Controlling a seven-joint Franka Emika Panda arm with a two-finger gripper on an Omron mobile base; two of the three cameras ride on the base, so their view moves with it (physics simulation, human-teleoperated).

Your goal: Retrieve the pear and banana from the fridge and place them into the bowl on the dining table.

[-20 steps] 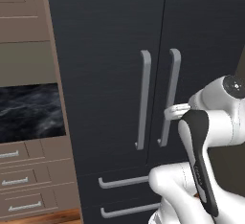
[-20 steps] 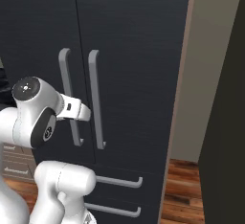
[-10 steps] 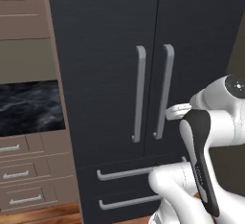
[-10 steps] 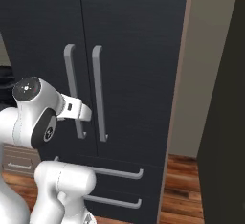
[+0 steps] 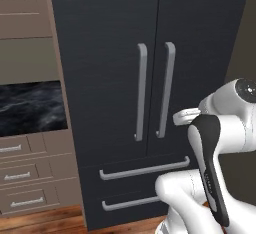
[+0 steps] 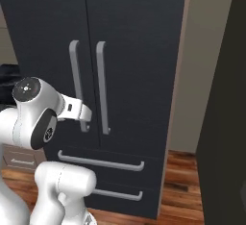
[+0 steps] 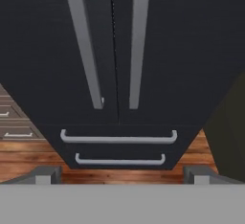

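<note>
The fridge point(image 5: 150, 78) is standing with both doors shut, its two long grey handles point(image 7: 110, 41) hanging side by side at the door seam; two drawers point(image 7: 118, 147) are sitting closed below the doors; the gripper point(image 7: 119, 174) is facing the fridge front, apart from it, fingertips point(image 7: 45, 174) spread wide and holding nothing; tan drawer cabinets point(image 5: 25, 178) are standing left of the fridge.

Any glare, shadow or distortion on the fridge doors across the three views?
Left base view: tall charcoal-black two-door fridge is evenly lit, no glare, long grey vertical handles slightly soft. Right base view: same flat light. Hand view: handles splay apart toward the top, perspective skew; open gripper tips look blurred.
</note>
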